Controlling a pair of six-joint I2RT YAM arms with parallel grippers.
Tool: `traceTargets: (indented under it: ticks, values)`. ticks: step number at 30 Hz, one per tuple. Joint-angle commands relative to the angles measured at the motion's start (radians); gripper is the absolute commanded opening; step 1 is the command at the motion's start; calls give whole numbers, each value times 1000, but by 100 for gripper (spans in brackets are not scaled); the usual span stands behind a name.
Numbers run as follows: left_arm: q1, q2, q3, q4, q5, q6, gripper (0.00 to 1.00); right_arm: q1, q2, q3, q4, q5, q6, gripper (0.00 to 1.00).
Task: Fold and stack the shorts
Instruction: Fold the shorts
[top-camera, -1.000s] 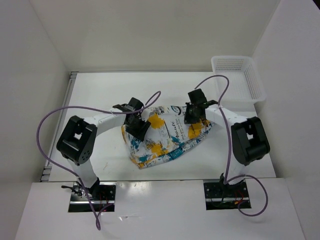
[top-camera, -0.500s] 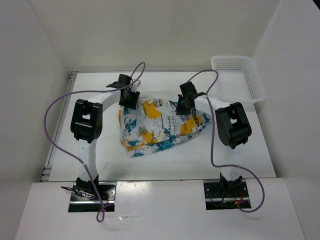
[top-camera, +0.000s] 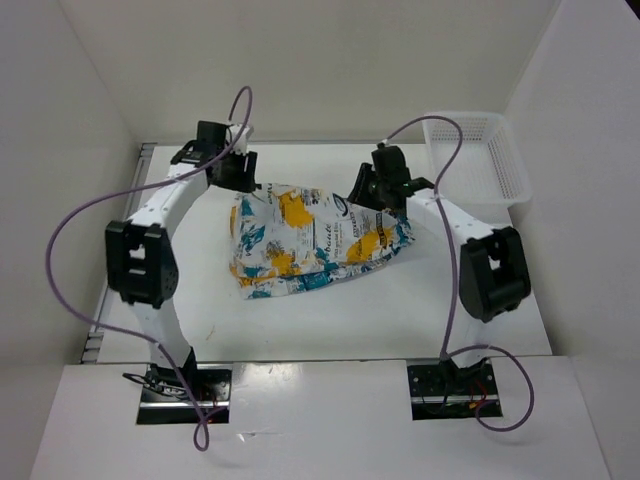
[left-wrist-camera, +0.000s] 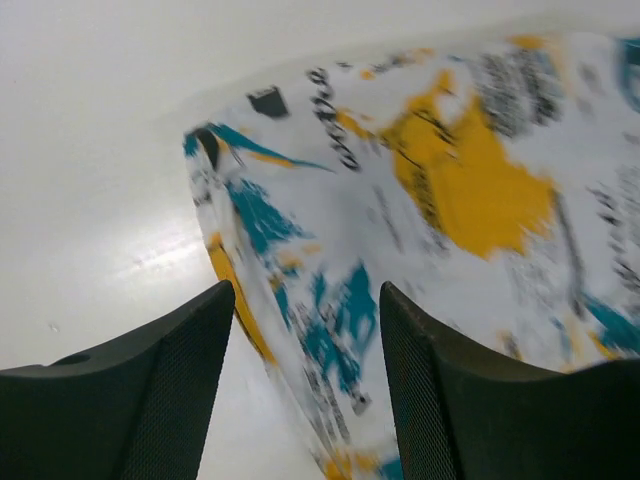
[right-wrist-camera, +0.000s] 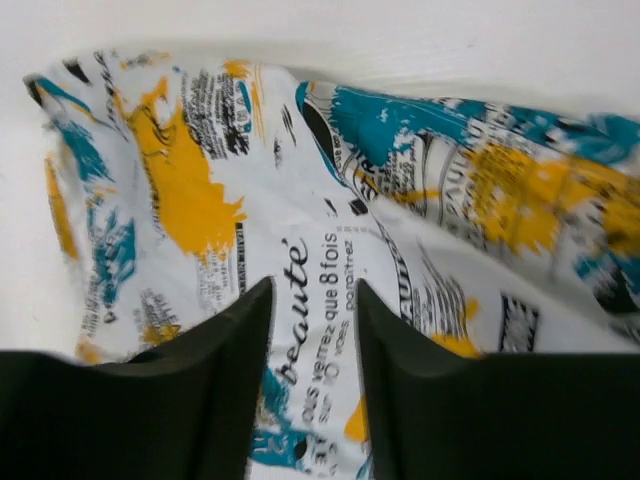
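Fold laid down, both grippers off the cloth.
The left gripper (top-camera: 234, 172) has pulled back past the far-left corner, jaws apart and empty; the shorts (top-camera: 312, 240) now lie doubled mid-table, 1 fold apparently done; the right gripper (top-camera: 376, 190), clamped a second ago, has parted, seemingly holding nothing.

Left arm (top-camera: 165, 205), right arm (top-camera: 450, 218): white links, black joint housings. Purple cables (top-camera: 456, 295) run up from metal base plates (top-camera: 185, 385). Fingers (left-wrist-camera: 150, 400) black, smooth.
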Motion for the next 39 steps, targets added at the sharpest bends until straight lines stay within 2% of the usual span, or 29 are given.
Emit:
traceTargets:
  ticks: [1, 3, 7, 12, 17, 23, 27, 35, 39]
  values:
    - [2, -243, -118, -96, 155, 4, 68, -15, -239, -100, -30, 122, 37, 52]
    - [25, -290, -190, -177, 184, 4, 68, -49, -302, -195, -55, 122, 84, 60]
    - [25, -365, -348, -297, 221, 4, 68, -191, -442, -347, -66, 60, 133, 68]
    - [25, -390, -499, -306, 247, 4, 68, -250, -505, -446, -32, -4, 164, 73]
    - [34, -390, -539, -273, 226, 4, 69, -250, -496, -464, -32, -50, 218, 75]
    - [34, -381, -565, -220, 231, 4, 70, -250, -580, -579, -1, -40, 360, 76]
    - [34, -371, -574, -194, 220, 4, 70, -250, -571, -590, 8, -40, 373, 76]
    - [34, -258, -545, -222, 243, 4, 70, -250, -571, -609, 31, -50, 405, 76]
    - [4, -204, -534, -234, 255, 4, 64, -250, -517, -619, 55, -60, 405, 76]
